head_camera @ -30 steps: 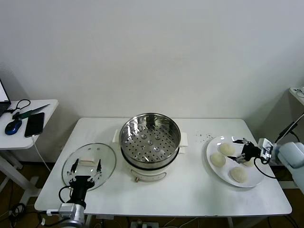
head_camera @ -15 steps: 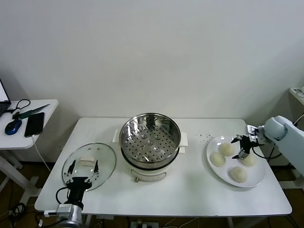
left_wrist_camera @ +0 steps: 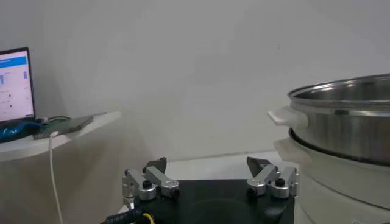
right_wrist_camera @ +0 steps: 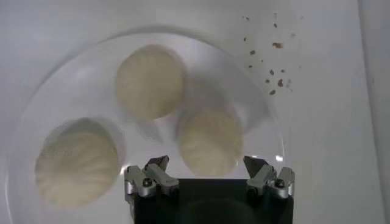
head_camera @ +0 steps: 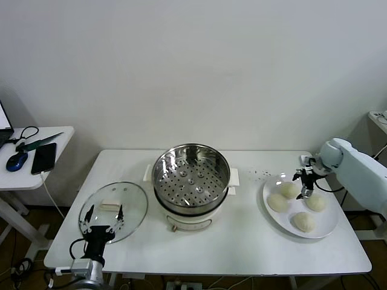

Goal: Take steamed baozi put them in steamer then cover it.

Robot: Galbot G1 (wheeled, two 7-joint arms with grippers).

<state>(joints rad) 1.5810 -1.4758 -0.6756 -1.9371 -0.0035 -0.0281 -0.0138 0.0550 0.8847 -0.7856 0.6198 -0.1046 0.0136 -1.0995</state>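
The steel steamer (head_camera: 191, 178) stands uncovered mid-table, its perforated tray bare; its side also shows in the left wrist view (left_wrist_camera: 344, 128). The glass cover (head_camera: 113, 208) lies flat to its left. Four baozi sit on a white plate (head_camera: 329, 220): (head_camera: 289, 189), (head_camera: 277, 202), (head_camera: 315, 202), (head_camera: 303, 222). My right gripper (head_camera: 304, 184) hangs open just above the plate's far side. In the right wrist view its jaws (right_wrist_camera: 207, 163) straddle one baozi (right_wrist_camera: 210, 142) without touching; two more (right_wrist_camera: 150, 81), (right_wrist_camera: 76, 160) lie beyond. My left gripper (head_camera: 104, 212) (left_wrist_camera: 208, 164) stands open over the cover's near edge.
Dark crumbs (head_camera: 261, 175) speckle the table between steamer and plate. A side table (head_camera: 36, 160) at the left carries a phone, a mouse and cables; a laptop (left_wrist_camera: 13, 85) shows in the left wrist view. The table's front edge is close to my left gripper.
My right arm has swung round to the far side of the plate, and its gripper has shifted back over the farthest baozi. My left gripper has drawn slightly toward the table's front edge.
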